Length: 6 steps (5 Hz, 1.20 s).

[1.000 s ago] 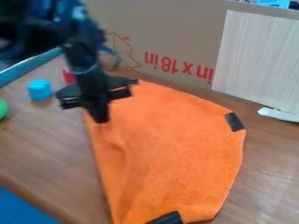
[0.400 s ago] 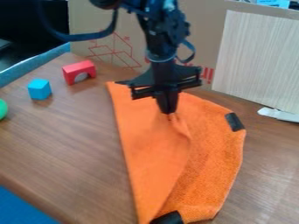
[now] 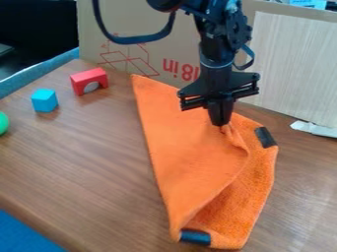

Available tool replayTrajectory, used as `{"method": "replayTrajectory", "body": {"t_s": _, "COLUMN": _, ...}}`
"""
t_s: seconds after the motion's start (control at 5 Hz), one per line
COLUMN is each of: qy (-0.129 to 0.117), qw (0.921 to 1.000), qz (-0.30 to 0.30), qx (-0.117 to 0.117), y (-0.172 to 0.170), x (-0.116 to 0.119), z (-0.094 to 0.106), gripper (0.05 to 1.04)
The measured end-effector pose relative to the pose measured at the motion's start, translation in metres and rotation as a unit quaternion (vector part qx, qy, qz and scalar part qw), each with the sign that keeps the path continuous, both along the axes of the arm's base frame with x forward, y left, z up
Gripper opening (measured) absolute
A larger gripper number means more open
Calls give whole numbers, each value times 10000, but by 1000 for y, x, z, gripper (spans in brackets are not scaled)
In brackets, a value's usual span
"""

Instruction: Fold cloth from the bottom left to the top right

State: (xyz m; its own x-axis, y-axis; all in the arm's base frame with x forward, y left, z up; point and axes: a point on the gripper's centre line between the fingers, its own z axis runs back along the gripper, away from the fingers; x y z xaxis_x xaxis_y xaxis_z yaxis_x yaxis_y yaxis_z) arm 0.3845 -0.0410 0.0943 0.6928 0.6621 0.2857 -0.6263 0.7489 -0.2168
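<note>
Nearest us, a flat blue surface [image 3: 23, 235] fills the lower left corner, beside the rounded edge of the brown wood-grained table [image 3: 92, 170]. Next we see the cloth [image 3: 191, 152], soft and orange, lying long across the middle of the table and partly folded. Its left part is a smooth-looking flap whose curved edge bends over the coarser, nubbly part on the right. A dark rectangular patch [image 3: 195, 237] sits at its near end, and another dark patch [image 3: 265, 137] on its right edge. Over the cloth's right side we see the black gripper [image 3: 220, 122], its hard, angular fingers closed together on a pinched, puckered bit of the flap.

At the left edge we see a smooth, round green thing [image 3: 3, 122], and past it a blue cube [image 3: 45, 100]. Beyond that stands a red block [image 3: 89, 81] with an arched hollow. Farther right we see a thin white strip [image 3: 315, 129], then a pale, finely streaked panel [image 3: 293, 69] against brown cardboard [image 3: 148, 54].

We count one cloth, two dark patches, one cube, one arched block, one round thing, one strip and one panel.
</note>
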Motion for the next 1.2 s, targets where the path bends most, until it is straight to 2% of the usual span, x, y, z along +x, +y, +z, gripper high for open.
{"method": "replayTrajectory", "body": {"t_s": 0.2, "qy": 66, "qw": 9999, "qz": 84, "qx": -45, "y": -11, "x": 11, "z": -6, "gripper": 54}}
{"method": "replayTrajectory", "body": {"t_s": 0.4, "qy": 17, "qw": 10000, "qz": 58, "qx": -65, "y": -29, "x": 20, "z": -6, "gripper": 54}}
{"method": "replayTrajectory", "body": {"t_s": 0.6, "qy": 57, "qw": 10000, "qz": -9, "qx": -18, "y": -40, "x": 20, "z": -16, "gripper": 69}}
{"method": "replayTrajectory", "body": {"t_s": 0.8, "qy": 20, "qw": 9998, "qz": -160, "qx": 68, "y": -48, "x": 16, "z": -21, "gripper": 209}}
{"method": "replayTrajectory", "body": {"t_s": 1.0, "qy": -25, "qw": 9998, "qz": -184, "qx": 73, "y": -48, "x": 9, "z": -24, "gripper": 462}}
{"method": "replayTrajectory", "body": {"t_s": 1.2, "qy": -132, "qw": 9993, "qz": -346, "qx": -17, "y": -50, "x": 3, "z": -11, "gripper": 797}}
